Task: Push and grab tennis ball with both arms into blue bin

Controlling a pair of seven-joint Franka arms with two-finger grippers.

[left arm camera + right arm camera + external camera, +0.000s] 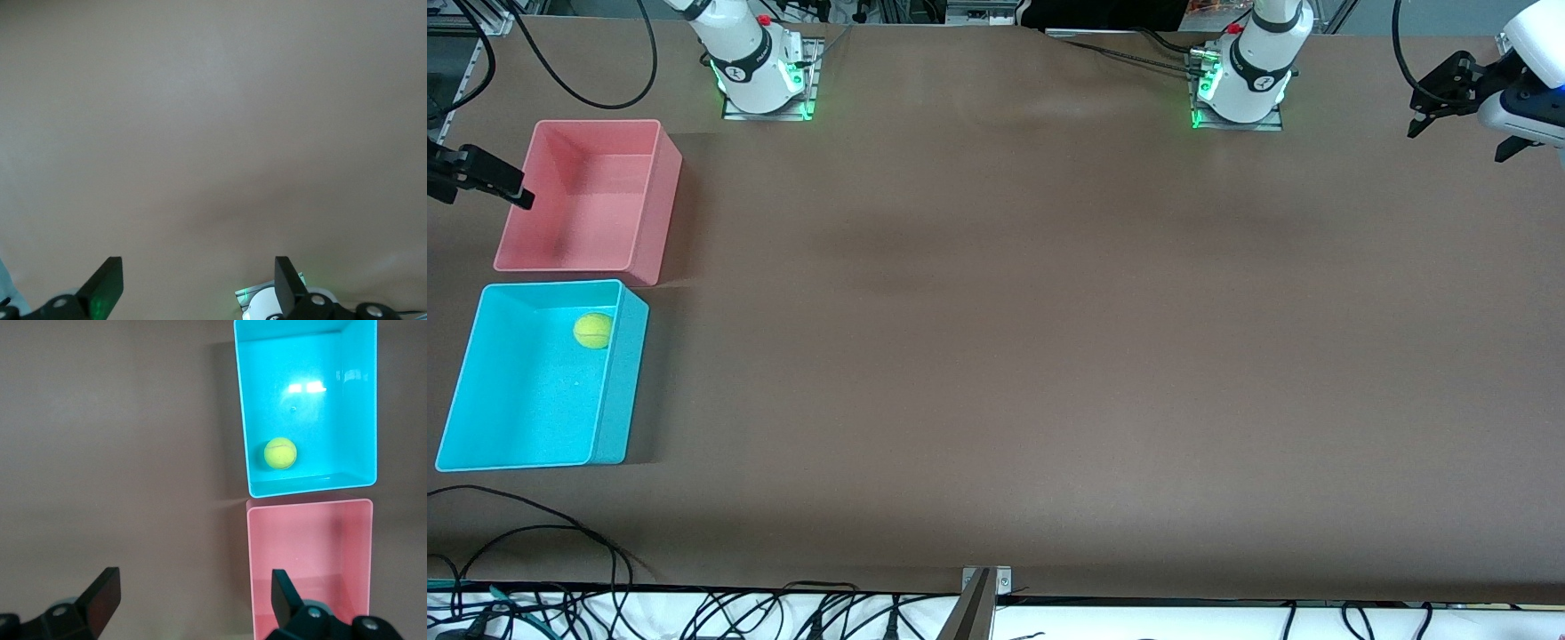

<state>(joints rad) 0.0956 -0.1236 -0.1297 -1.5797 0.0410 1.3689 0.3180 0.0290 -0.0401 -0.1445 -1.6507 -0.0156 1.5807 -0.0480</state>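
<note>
The tennis ball point(593, 331) lies inside the blue bin point(516, 418), against the wall toward the pink bin. In the right wrist view the ball point(280, 453) rests on the blue bin's floor point(313, 400). My right gripper point(193, 577) is open and empty, up in the air over the pink bin's edge; in the front view it shows at the table's end point(494, 178). My left gripper point(1418, 116) is open and empty, raised at the left arm's end of the table, and its wrist view point(197, 267) shows mostly bare table.
A pink bin point(578, 213) stands empty beside the blue bin, farther from the front camera; it also shows in the right wrist view point(307, 547). The arm bases point(760, 71) point(1245, 80) stand along the table's back edge. Cables hang at the front edge.
</note>
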